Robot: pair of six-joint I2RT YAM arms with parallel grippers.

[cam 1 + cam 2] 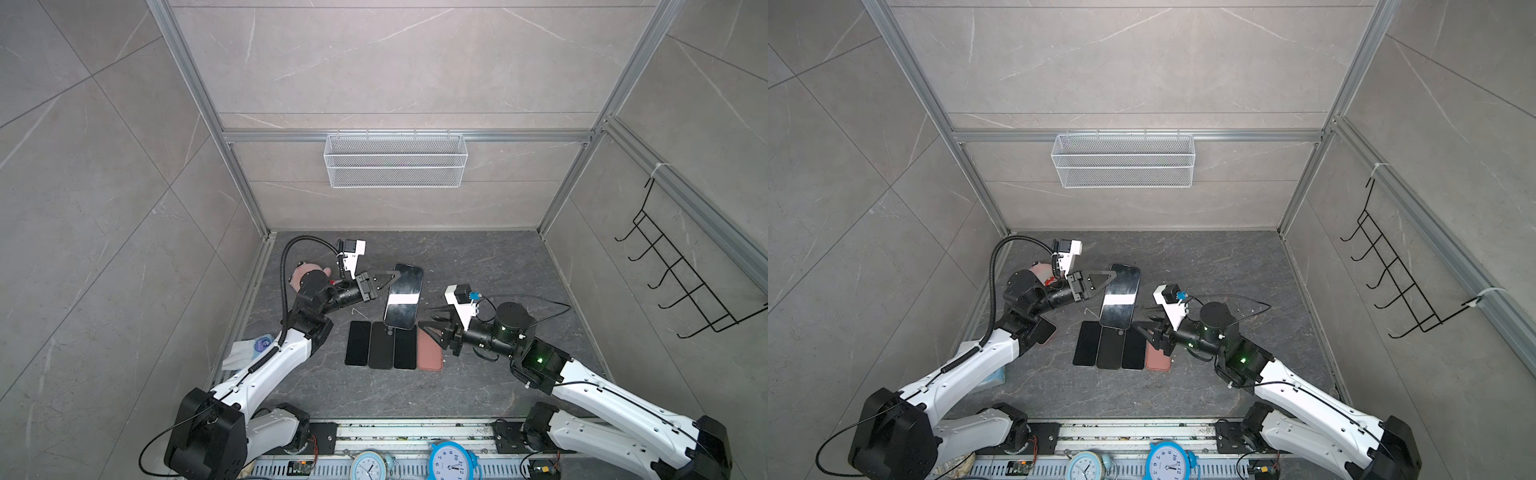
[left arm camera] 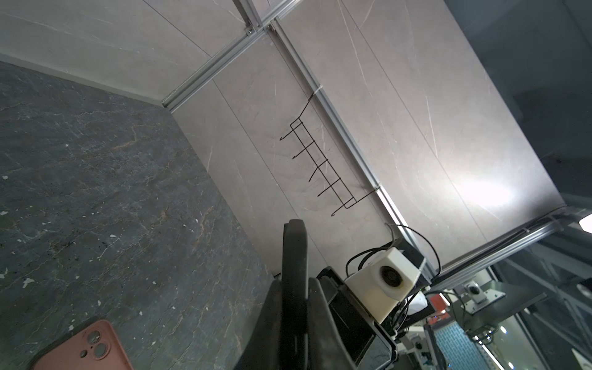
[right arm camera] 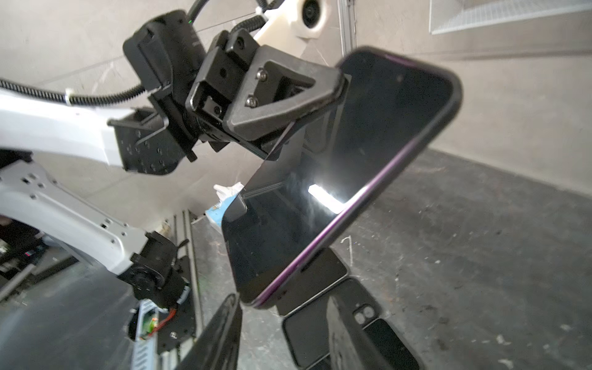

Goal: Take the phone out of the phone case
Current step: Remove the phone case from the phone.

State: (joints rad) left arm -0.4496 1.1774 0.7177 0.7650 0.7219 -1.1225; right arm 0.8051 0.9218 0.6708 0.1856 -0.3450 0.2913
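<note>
A dark glossy phone (image 1: 403, 297) (image 1: 1120, 299) (image 3: 346, 179) with a purple rim hangs tilted above the table. Whether that rim is the phone case I cannot tell. My left gripper (image 1: 397, 275) (image 1: 1112, 276) (image 2: 293, 282) is shut on the phone's far left edge, and the phone's thin edge (image 2: 294, 250) stands between its fingers. My right gripper (image 1: 424, 318) (image 1: 1140, 319) (image 3: 282, 301) is open just right of the phone's near end, holding nothing. Below lie three dark slabs (image 1: 381, 345) and a pink case (image 1: 430, 351) (image 2: 83, 349) in a row.
A white wire basket (image 1: 395, 160) hangs on the back wall and a black hook rack (image 1: 685, 282) on the right wall. A pink plush toy (image 1: 301, 276) and a tissue pack (image 1: 249, 349) lie by the left arm. Clocks (image 1: 451, 459) stand at the front edge.
</note>
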